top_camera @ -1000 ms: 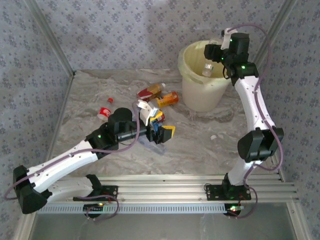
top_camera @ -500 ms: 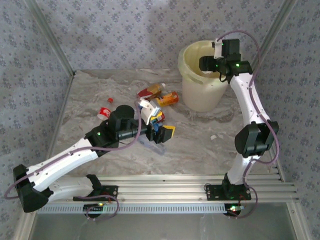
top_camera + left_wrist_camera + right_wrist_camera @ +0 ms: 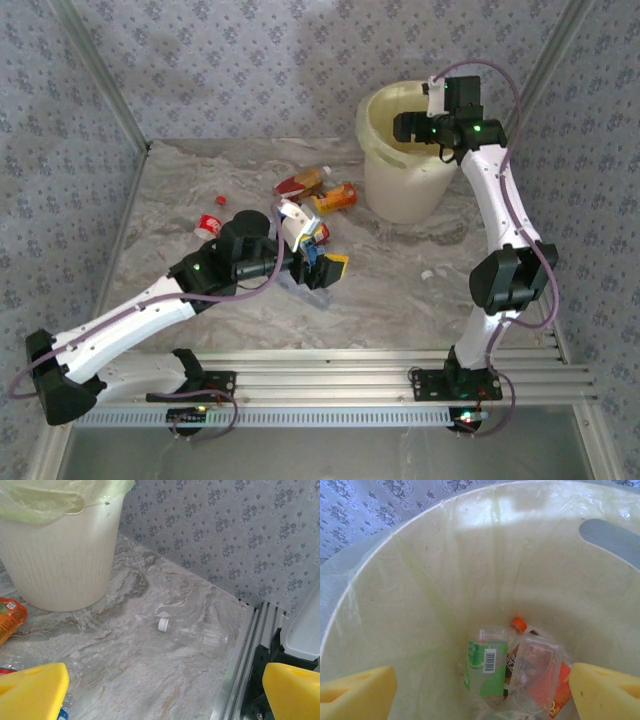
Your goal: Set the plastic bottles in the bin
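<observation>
Right fingers (image 3: pixel 360 692) apart, nothing between them, hanging over mouth of bin (image 3: pixel 400 190) at far right of desk (image 3: pixel 400 310). Inside bin: green-label bottle (image 3: pixel 486 667), orange-cap bottle (image 3: pixel 519 625), clear plastic tray. Left fingers (image 3: pixel 30 690) wide apart, empty, high over desk middle. On desk left of bin: amber bottle (image 3: pixel 303 182), orange bottle (image 3: pixel 336 198), red-label bottle (image 3: pixel 209 225). Clear white-cap bottle (image 3: pixel 200 635) lies alone near right rail.

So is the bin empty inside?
No, a green-labelled bottle and an orange-capped bottle lie at the bottom of the bin.
</observation>
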### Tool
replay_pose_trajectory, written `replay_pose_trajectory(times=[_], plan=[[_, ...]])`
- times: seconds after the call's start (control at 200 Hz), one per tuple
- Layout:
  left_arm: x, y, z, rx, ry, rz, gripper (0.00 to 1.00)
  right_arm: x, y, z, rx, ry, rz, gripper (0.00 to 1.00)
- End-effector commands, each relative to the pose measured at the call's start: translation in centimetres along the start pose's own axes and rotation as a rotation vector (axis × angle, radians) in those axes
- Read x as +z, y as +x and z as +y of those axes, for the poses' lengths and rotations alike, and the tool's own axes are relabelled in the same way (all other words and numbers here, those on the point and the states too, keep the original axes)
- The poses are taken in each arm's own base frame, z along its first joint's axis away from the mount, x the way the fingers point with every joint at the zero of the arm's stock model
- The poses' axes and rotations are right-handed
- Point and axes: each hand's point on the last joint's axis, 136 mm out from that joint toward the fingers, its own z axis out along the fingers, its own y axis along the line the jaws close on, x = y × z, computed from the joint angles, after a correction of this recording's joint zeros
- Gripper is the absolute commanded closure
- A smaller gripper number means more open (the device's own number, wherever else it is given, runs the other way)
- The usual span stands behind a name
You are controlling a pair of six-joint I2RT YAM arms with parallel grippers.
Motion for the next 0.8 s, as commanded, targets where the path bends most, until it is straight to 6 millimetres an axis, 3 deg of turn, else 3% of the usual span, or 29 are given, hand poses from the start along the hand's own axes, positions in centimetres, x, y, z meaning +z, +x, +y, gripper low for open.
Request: replay_pose_trajectory(times=[0.0, 0.24, 0.38, 0.615, 0.795], plan=[[-1.5, -1.4, -0.5, 0.057, -0.008, -0.021, 0.0, -3.6, -2.1, 1.4, 0.005, -0.035, -0.071, 0.09], [-2.2, -0.1, -0.1, 0.121, -0.036, 0.061, 0.0, -7.8, -2.5, 2.7, 0.004, -0.074, -0.135, 0.09], [-2.4, 0.8, 0.1, 0.148, -0.044, 0.109, 0.0, -10.0, -1.6, 4.0, 0.033, -0.111, -0.154, 0.09], [-2.9, 2.1, 0.2, 0.206, -0.04, 0.163, 0.0, -12.7, 3.0, 7.2, 0.104, -0.203, -0.125, 0.09], [-3.6, 2.8, 0.8, 0.248, -0.069, 0.21, 0.0, -13.9, 8.0, 10.0, 0.129, -0.304, -0.045, 0.09]])
